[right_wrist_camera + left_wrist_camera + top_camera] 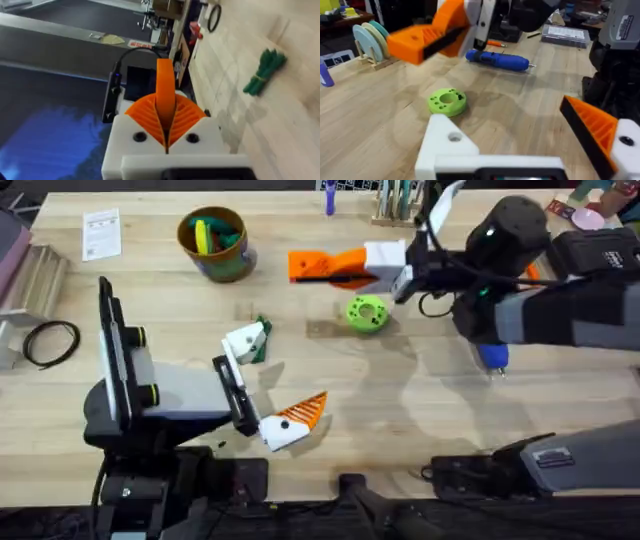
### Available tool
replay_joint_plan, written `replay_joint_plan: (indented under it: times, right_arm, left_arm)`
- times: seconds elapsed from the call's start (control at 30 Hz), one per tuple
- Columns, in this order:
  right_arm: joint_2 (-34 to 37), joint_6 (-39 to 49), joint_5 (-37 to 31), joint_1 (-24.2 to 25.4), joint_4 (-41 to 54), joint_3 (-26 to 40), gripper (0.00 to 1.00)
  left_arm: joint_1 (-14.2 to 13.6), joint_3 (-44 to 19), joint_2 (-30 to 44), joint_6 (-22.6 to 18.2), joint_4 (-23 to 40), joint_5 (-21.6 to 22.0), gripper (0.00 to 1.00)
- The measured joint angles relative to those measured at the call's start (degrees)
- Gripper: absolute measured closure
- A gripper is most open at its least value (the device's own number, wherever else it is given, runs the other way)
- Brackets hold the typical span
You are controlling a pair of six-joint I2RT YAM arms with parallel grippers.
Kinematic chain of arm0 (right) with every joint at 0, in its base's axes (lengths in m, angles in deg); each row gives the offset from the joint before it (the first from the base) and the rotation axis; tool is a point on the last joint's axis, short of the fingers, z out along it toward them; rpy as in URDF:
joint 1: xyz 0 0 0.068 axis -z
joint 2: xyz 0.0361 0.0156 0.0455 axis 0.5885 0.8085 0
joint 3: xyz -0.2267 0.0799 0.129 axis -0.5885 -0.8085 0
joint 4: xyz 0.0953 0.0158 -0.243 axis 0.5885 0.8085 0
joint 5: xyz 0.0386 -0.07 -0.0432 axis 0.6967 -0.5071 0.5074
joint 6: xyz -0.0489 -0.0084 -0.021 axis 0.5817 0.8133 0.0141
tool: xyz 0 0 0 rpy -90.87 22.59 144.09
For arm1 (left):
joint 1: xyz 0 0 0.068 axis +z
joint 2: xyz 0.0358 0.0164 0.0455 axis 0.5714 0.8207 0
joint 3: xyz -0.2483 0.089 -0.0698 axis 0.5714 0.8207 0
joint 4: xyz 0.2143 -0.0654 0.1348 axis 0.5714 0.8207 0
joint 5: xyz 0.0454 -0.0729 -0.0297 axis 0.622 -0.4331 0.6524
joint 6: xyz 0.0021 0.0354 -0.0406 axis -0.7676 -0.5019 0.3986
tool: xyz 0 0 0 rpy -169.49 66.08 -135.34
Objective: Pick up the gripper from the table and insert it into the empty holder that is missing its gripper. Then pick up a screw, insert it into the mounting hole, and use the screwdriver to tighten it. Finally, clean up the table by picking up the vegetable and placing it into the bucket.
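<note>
The right end effector [166,131] clamps the gripper [165,92] (uninserted; left end effector [270,385] wide), vegetable [264,71] unbucketed on worktop [400,410].

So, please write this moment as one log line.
right hand: shut on gripper | left hand: open, one finger bare | vegetable: on table | screwdriver: on table

A light-wood table [330,380] is seen. On it, a bucket [215,245] stands far left, with a green ring [367,313], a blue screwdriver [498,59] and a green vegetable [265,71] laid nearer.
</note>
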Motion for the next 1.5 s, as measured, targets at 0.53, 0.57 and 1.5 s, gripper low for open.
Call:
replay_joint_plan:
  times: [0.53,0.57,1.5]
  right_arm:
    - [4.2,-3.5,11.4,-0.1,-4.2,-3.7,0.992]
    - [4.3,-3.5,11.8,-0.2,-4.2,-3.7,0.992]
    - [5.9,-2.4,12.9,-5.4,-5.0,-3.7,0.992]
  left_arm:
    - [0.0,0.0,0.0,0.0,0.0,0.0,0.015]
    - [0.0,0.0,0.0,0.0,0.0,0.0,0.015]
    - [0.0,0.0,0.0,0.0,0.0,0.0,0.015]
